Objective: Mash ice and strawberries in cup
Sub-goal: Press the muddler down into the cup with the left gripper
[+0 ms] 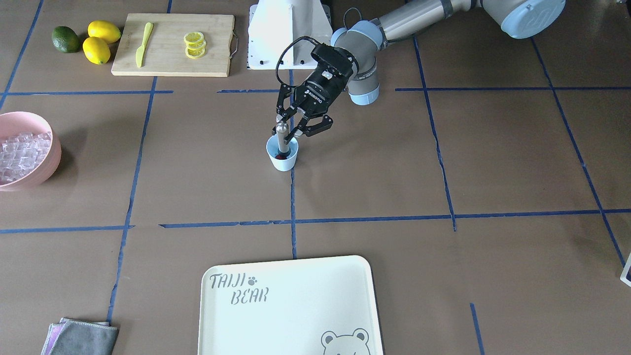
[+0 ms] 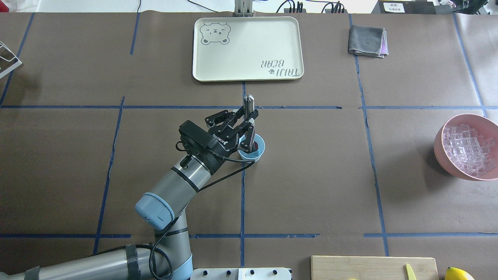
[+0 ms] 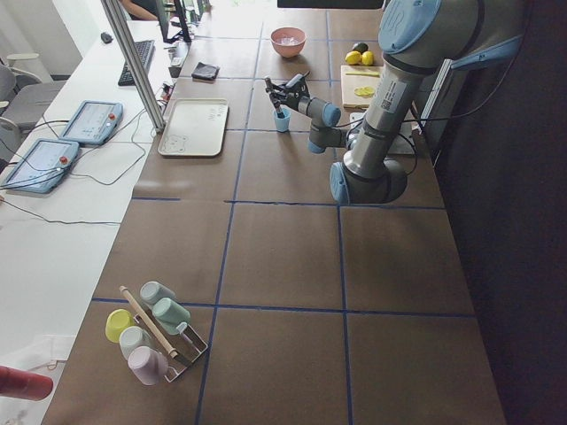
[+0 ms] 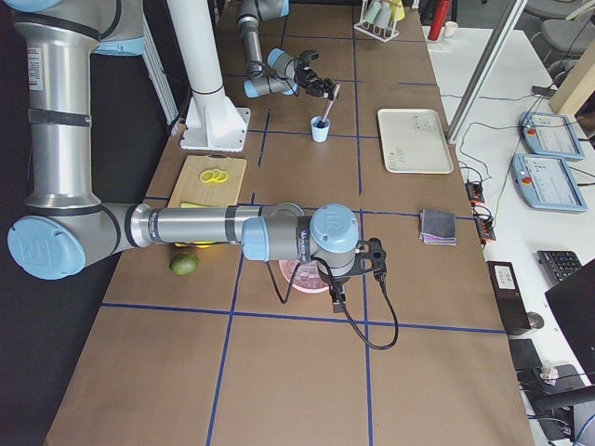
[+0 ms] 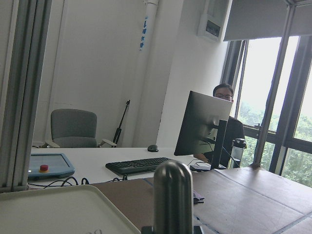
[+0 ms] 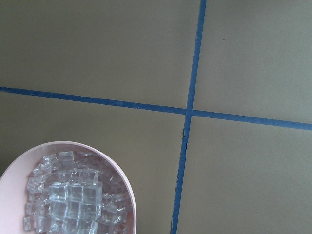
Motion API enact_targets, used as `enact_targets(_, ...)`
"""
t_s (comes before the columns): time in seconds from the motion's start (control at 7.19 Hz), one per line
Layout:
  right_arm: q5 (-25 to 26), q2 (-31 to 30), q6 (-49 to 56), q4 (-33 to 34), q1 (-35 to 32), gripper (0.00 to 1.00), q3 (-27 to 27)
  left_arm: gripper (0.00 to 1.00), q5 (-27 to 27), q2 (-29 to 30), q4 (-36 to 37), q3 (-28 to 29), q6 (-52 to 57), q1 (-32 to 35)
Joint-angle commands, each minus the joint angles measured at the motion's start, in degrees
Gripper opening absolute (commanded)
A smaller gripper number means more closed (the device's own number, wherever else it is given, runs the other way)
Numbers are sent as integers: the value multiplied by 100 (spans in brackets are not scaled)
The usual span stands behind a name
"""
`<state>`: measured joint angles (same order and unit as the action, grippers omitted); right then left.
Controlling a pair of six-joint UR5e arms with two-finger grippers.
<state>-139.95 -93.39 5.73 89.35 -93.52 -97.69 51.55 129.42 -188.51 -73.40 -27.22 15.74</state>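
Observation:
The light blue cup stands near the table's middle. A metal muddler stands in it, tilted, its lower end on a dark red mass, the strawberries, at the bottom. My left gripper is shut on the muddler's shaft near its top. Ice fills the pink bowl; I see none in the cup. My right gripper hangs above that bowl and shows only in the exterior right view, its jaws open.
The pink bowl sits towards the table's right end. A cream tray lies across from the robot. The cutting board carries lemon slices and a yellow knife, with lemons beside it. A grey cloth lies beside the tray.

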Motion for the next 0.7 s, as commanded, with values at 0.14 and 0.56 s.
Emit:
enact_targets(0.14,-6,-4,24,3,0,99,83,0,48,-92,85,-585,6,175)
enact_targets(0.56,28,-56,16,-14,9,99,119,0,388,-426,1149,-1984,-386,411)
